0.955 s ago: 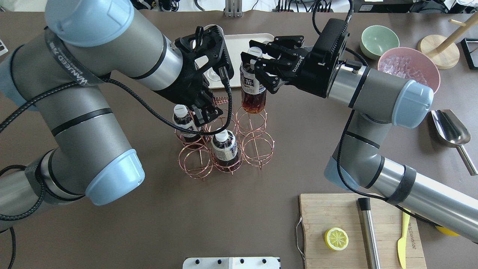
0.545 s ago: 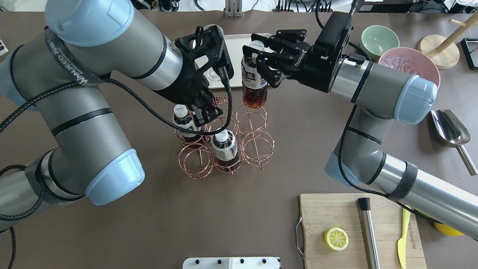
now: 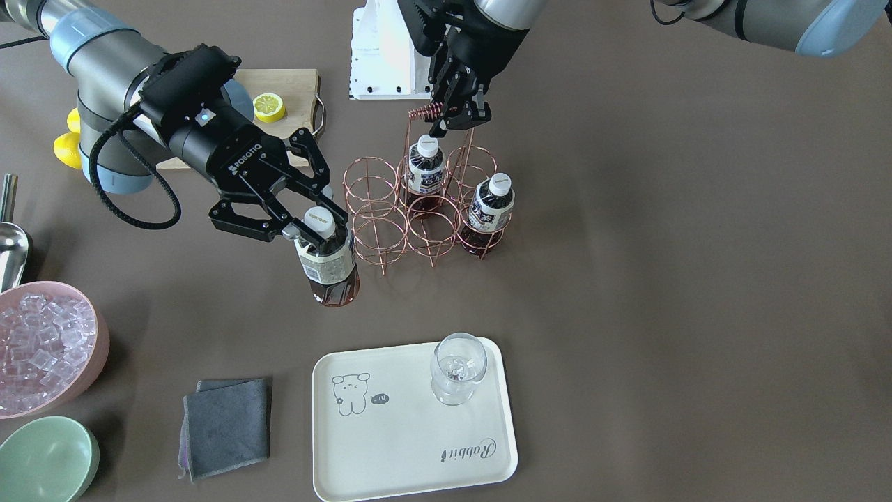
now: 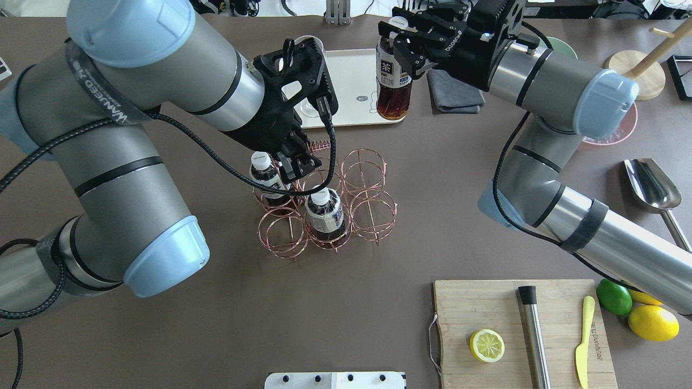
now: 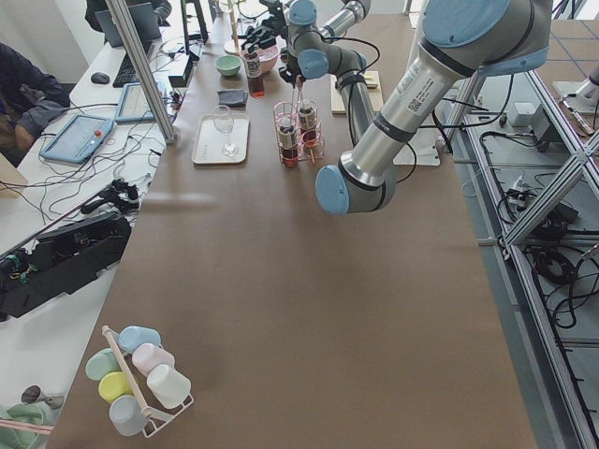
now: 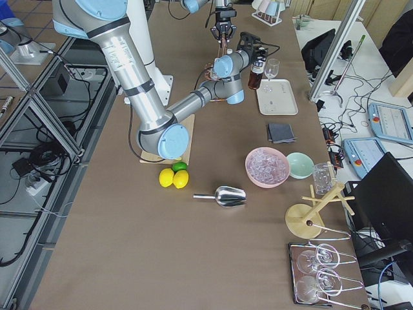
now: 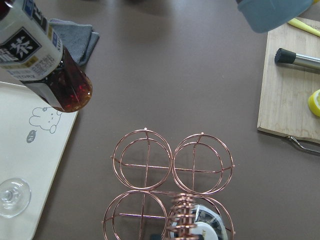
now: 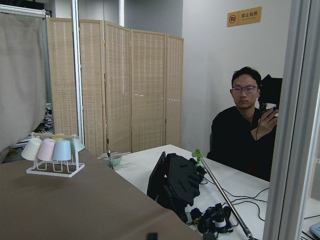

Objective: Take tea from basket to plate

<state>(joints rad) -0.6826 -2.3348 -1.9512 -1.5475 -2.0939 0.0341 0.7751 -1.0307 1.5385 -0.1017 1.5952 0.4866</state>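
My right gripper [image 4: 394, 43] is shut on a tea bottle [image 4: 392, 89] just below its white cap and holds it in the air, clear of the basket [image 4: 367, 210]. In the overhead view the bottle hangs over the near right edge of the cream plate [image 4: 351, 81]. In the front view the gripper [image 3: 310, 219] and bottle [image 3: 327, 268] lie just left of the basket [image 3: 376, 209]. Two more tea bottles [image 3: 425, 171] [image 3: 491, 206] stand in basket cells. My left gripper [image 3: 460, 118] is shut on the basket's coiled handle [image 3: 421, 111].
A wine glass [image 3: 456, 366] stands on the plate. A grey cloth [image 3: 226, 425], a pink bowl of ice [image 3: 42, 348] and a green bowl [image 3: 45, 460] lie beside the plate. A cutting board [image 4: 465, 302] with half a lemon and a metal scoop [image 4: 651, 186] are on my right.
My right gripper has carried the bottle away from the basket, toward the plate's edge. The left arm and the basket have not moved.
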